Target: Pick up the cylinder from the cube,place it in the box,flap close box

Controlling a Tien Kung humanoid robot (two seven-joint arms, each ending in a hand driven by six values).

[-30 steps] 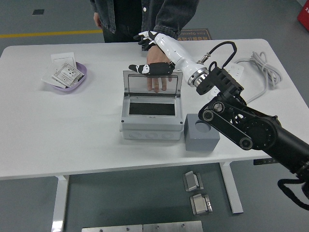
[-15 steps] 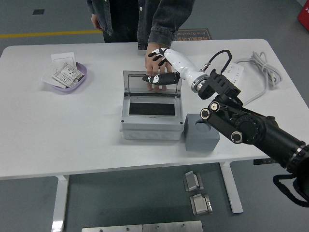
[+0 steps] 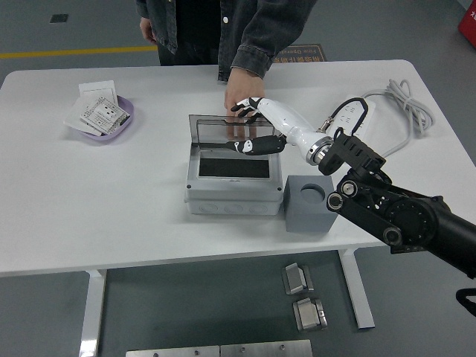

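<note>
Since the earlier frame: our right robot hand (image 3: 249, 126) has come down and nearer, from above the lid's top edge to the lid itself, and the lid leans further over the opening.
Right robot hand: white with black fingers (image 3: 253, 145), loosely spread, lying across the front of the lid and gripping nothing.
Grey plastic box (image 3: 233, 195): we see it on the white worktop (image 3: 111, 201), with its clear hinged lid (image 3: 212, 131) partly lowered over a dark interior.
Cylinder: we cannot tell where it is; the box's dark interior shows us nothing distinct.
Grey cube (image 3: 309, 202): just right of the box, with a round hole on top.
Person's hand (image 3: 242, 88): resting on the worktop behind the lid.
Lilac bowl (image 3: 104, 119): far left, holding paper packets.
White cable (image 3: 398, 104): coiled at far right.
</note>
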